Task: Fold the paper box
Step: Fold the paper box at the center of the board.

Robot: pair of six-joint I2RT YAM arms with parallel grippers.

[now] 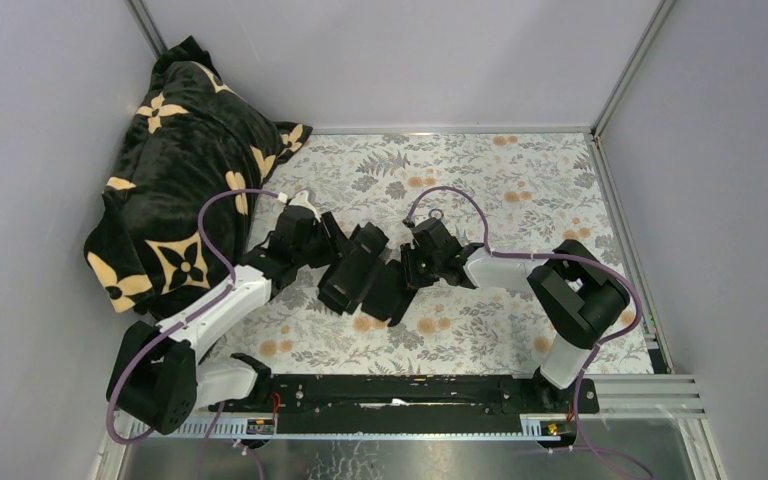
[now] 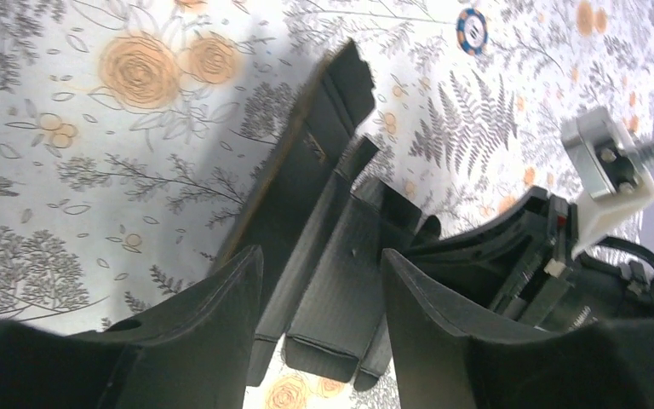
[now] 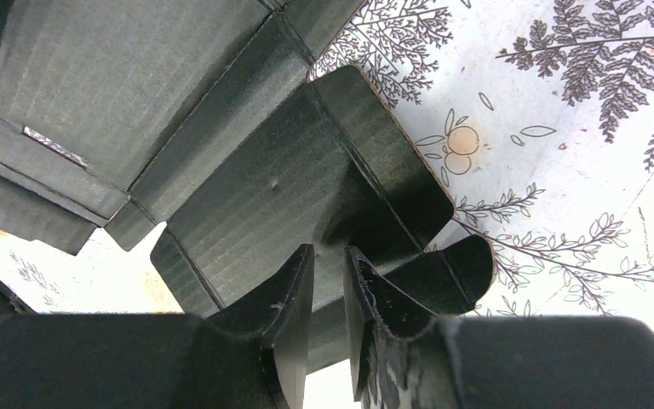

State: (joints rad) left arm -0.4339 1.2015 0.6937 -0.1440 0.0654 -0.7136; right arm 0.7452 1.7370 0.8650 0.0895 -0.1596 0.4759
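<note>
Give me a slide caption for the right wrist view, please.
Right gripper, nearly closed, at a flap of the paper box.

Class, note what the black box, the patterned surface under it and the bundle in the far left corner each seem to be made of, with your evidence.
The paper box looks like thin matte black card: sharp creases, brownish cut edges. The table covering is a smooth floral-printed sheet; whether it is vinyl or cloth is unclear. The blanket looks like plush fabric: soft, fuzzy folds.
</note>
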